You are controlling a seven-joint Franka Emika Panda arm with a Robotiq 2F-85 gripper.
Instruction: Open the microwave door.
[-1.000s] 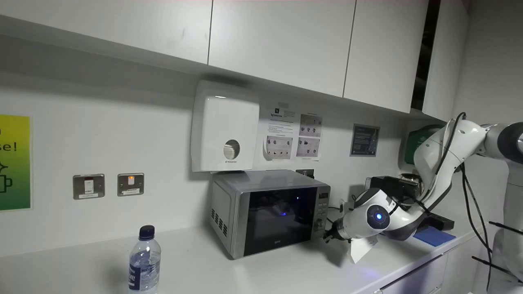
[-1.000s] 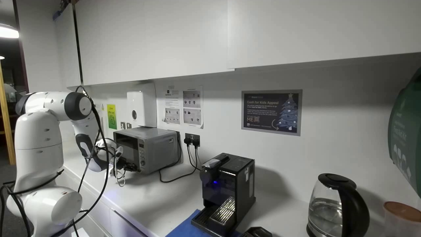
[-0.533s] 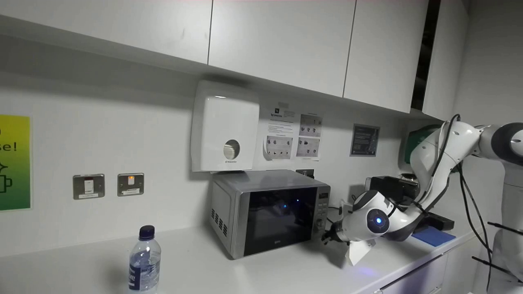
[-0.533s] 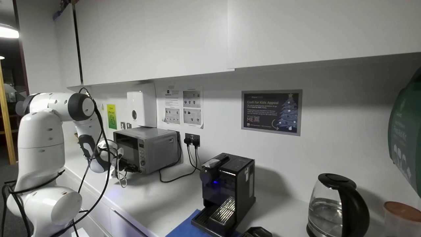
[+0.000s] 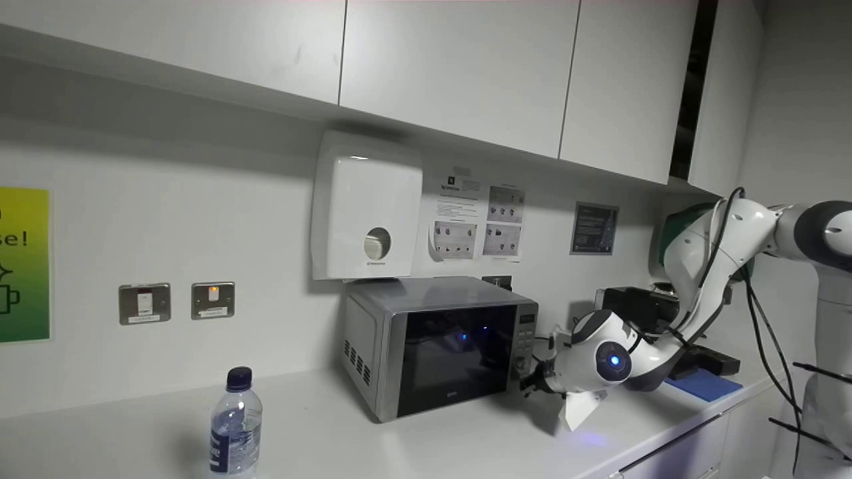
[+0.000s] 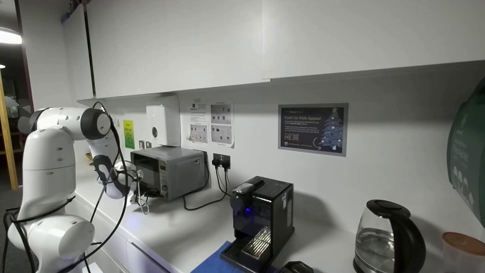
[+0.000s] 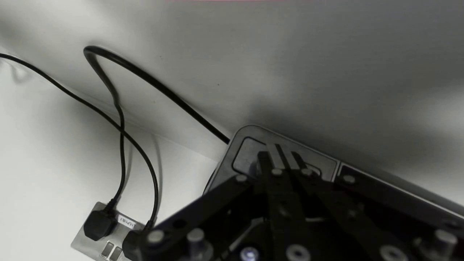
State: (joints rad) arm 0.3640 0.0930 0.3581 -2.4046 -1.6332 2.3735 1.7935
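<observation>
The microwave door (image 5: 459, 356) is a dark glass panel in a silver frame. It is closed. It also shows in an exterior view (image 6: 147, 167), partly behind the arm, and its dark edge shows in the wrist view (image 7: 398, 185). The control panel (image 5: 522, 339) is to its right, with a wide rectangular button (image 7: 248, 154) at its lower end, partly hidden by the fingers. My gripper (image 7: 284, 156) has its fingers together with nothing seen between them. In an exterior view the gripper (image 5: 526, 384) is at the microwave's lower right corner. I cannot tell whether it touches the button.
A water bottle (image 5: 236, 426) stands on the counter (image 5: 319, 439). A black coffee machine (image 6: 265, 220) and a kettle (image 6: 386, 235) stand on the other side. Cables (image 7: 152, 81) run to a wall socket (image 7: 108, 235). Wall cupboards (image 5: 459, 73) hang above, with a white dispenser (image 5: 369, 199) below them.
The arm and gripper have shifted slightly toward the microwave's lower right corner. The gripper's tips sit a little further left in an exterior view. The door has not moved.
</observation>
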